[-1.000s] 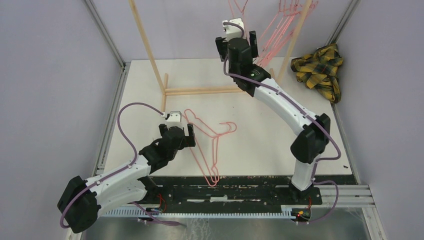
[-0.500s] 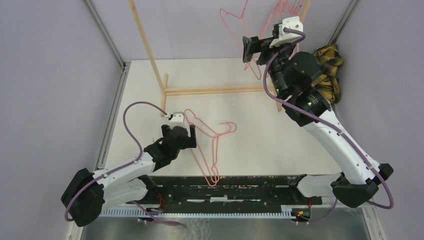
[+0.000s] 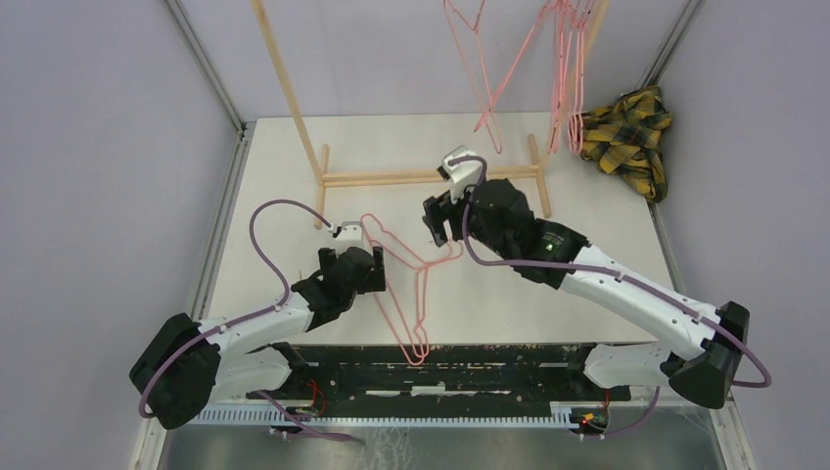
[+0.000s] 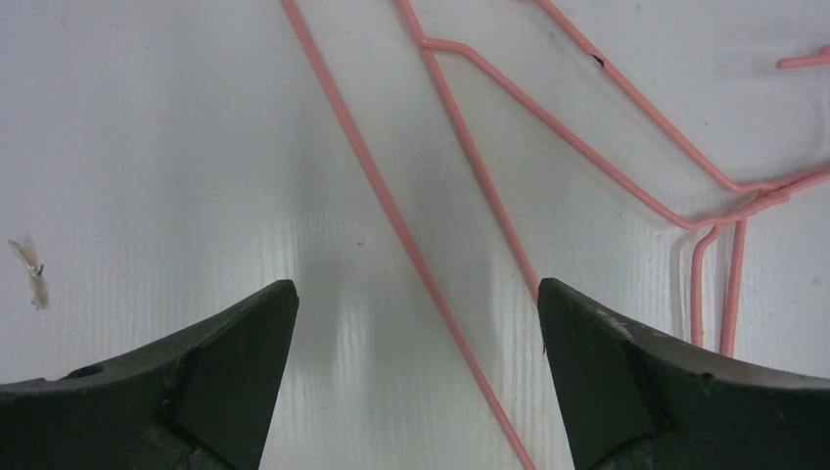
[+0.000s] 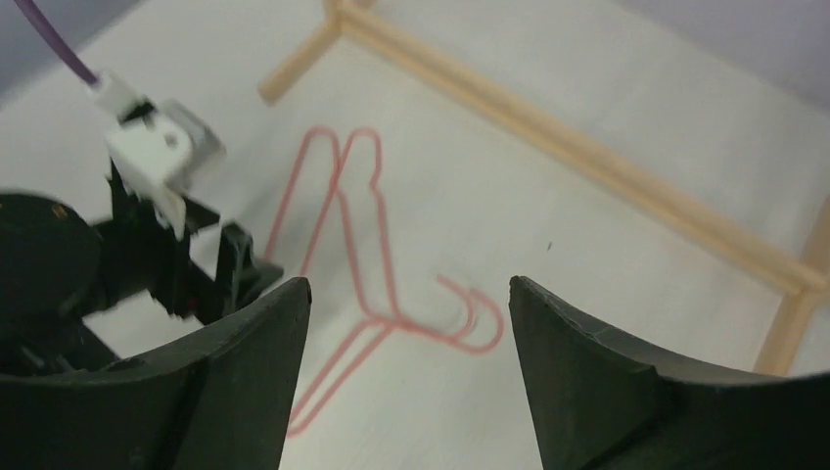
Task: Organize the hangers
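Note:
Two pink wire hangers (image 3: 421,262) lie stacked on the white table, hooks pointing right. My left gripper (image 3: 378,269) is open just above their left side. In the left wrist view one wire (image 4: 411,245) runs between its fingertips (image 4: 416,294), untouched. My right gripper (image 3: 437,223) is open and empty, hovering above the hooks. The right wrist view (image 5: 406,289) shows the hooks (image 5: 475,323) between its jaws, well below them. More hangers (image 3: 568,88) hang from the rack at the back, one apart to the left (image 3: 486,98).
The light wooden rack frame (image 3: 431,177) stands across the back of the table, right behind my right gripper. A yellow-black plaid cloth (image 3: 626,132) lies at the back right corner. Metal rails edge the table on both sides.
My right arm has swung down from the rack at the back to high above the hooks of the table hangers. One hanger now hangs alone on the rack. My left gripper crept slightly down.

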Controlling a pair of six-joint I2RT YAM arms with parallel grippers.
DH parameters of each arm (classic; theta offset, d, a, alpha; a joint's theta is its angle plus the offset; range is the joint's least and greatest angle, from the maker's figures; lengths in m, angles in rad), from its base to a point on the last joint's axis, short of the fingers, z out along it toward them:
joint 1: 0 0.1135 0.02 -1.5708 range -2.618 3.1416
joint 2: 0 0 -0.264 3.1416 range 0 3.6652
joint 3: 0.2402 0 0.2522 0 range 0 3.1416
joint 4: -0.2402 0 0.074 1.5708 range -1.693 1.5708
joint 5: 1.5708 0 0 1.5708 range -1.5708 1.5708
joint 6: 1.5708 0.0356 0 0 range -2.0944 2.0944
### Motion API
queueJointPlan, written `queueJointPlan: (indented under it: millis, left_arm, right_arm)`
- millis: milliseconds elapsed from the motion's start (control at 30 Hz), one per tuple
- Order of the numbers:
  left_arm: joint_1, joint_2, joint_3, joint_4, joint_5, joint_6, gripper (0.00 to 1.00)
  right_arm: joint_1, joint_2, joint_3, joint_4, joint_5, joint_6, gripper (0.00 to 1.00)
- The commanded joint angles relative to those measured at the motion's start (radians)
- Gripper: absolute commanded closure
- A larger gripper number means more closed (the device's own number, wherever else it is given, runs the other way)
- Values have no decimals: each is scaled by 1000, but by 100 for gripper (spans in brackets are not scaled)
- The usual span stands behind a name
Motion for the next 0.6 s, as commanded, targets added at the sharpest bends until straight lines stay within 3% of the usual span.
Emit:
queueJointPlan:
  millis: [0,200,567]
  left_arm:
    - [18,26,23,6,-44,-97,1]
    - [21,53,23,24,-31,-113,1]
    - [22,46,24,31,6,-116,1]
  right_arm:
    - [15,-8,-167,-49,-29,178,20]
    - [23,107,-329,10,-66,310,27]
    - [80,415,-258,58,-59,439,39]
